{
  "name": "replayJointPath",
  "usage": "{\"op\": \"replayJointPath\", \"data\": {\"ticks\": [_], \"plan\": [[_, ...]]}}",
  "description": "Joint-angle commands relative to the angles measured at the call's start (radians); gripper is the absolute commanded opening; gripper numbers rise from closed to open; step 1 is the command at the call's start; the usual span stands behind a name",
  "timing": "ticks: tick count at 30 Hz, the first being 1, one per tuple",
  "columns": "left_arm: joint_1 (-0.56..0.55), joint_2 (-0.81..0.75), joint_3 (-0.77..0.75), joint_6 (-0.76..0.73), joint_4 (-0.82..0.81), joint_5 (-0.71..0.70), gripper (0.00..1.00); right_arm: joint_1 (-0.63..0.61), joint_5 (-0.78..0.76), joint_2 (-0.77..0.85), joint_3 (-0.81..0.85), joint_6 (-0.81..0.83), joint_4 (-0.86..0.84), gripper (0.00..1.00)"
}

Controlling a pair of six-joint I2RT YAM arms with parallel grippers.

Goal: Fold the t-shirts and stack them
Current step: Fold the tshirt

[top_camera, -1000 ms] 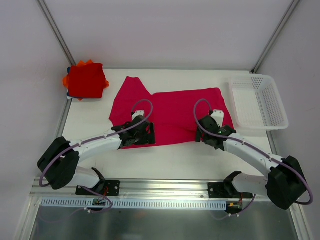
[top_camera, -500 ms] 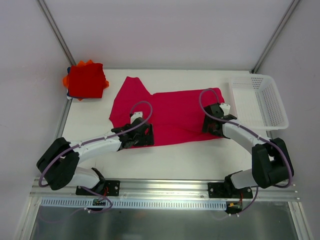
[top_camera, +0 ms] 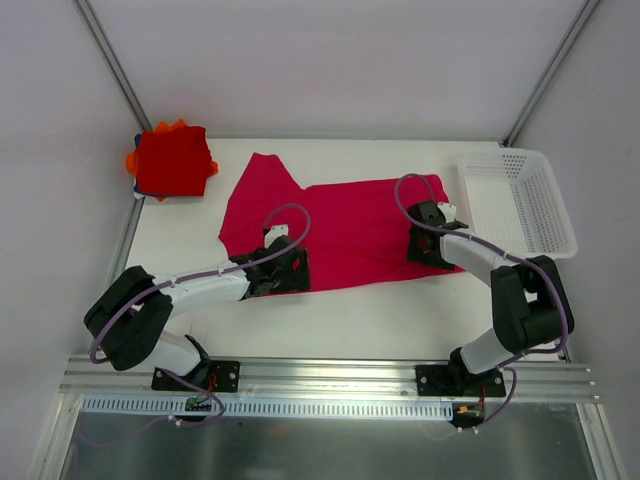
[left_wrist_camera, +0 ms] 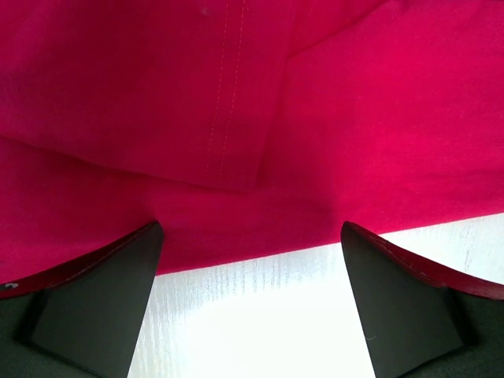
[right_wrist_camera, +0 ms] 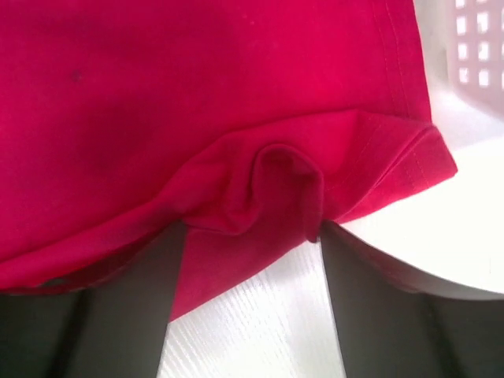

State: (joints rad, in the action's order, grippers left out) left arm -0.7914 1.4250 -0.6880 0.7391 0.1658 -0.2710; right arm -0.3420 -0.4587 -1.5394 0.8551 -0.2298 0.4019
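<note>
A crimson-pink t-shirt [top_camera: 345, 225] lies spread out on the white table. My left gripper [top_camera: 287, 268] is at its near-left hem. In the left wrist view this gripper [left_wrist_camera: 250, 230] stands open and wide, the shirt's edge [left_wrist_camera: 236, 94] running across just past the fingertips, with nothing held. My right gripper [top_camera: 428, 240] is at the shirt's right hem corner. In the right wrist view its jaws [right_wrist_camera: 252, 228] stand open on either side of a bunched fold of the shirt [right_wrist_camera: 197, 94], both fingertips touching cloth. A stack of folded t-shirts [top_camera: 172, 160], red on top with orange and blue edges, sits at the back left corner.
A white perforated basket [top_camera: 518, 205] stands at the back right, close beside my right gripper; its wall [right_wrist_camera: 472, 47] shows in the right wrist view. Bare table [top_camera: 350, 315] runs between the shirt's near edge and the arm bases.
My right gripper moved back and right to the shirt's right hem corner, and its jaws have narrowed around a bunch of cloth. The left gripper shifted only slightly and stays open.
</note>
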Motion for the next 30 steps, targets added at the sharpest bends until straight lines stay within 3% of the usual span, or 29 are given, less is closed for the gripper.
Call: {"op": "replayJointPath", "data": {"ticks": [1, 6, 7, 8, 21, 30], "plan": [[-0.005, 0.026, -0.01, -0.007, -0.023, -0.004, 0.98, 0.023, 0.002, -0.019, 0.058, 0.015, -0.018, 0.68], [-0.005, 0.04, -0.01, -0.009, -0.034, 0.003, 0.98, 0.038, 0.011, -0.042, 0.079, 0.02, -0.02, 0.19], [-0.005, 0.045, -0.01, -0.009, -0.037, 0.003, 0.98, 0.038, 0.014, -0.045, 0.082, 0.02, -0.018, 0.04], [-0.005, 0.048, -0.01, -0.009, -0.038, 0.006, 0.98, 0.041, 0.014, -0.048, 0.087, 0.02, -0.015, 0.0], [-0.005, 0.095, -0.016, -0.009, -0.069, 0.026, 0.97, 0.051, -0.011, -0.041, 0.108, 0.03, 0.018, 0.0], [-0.005, 0.094, -0.013, -0.014, -0.072, 0.021, 0.97, 0.07, -0.052, -0.057, 0.246, 0.067, 0.089, 0.01]]}}
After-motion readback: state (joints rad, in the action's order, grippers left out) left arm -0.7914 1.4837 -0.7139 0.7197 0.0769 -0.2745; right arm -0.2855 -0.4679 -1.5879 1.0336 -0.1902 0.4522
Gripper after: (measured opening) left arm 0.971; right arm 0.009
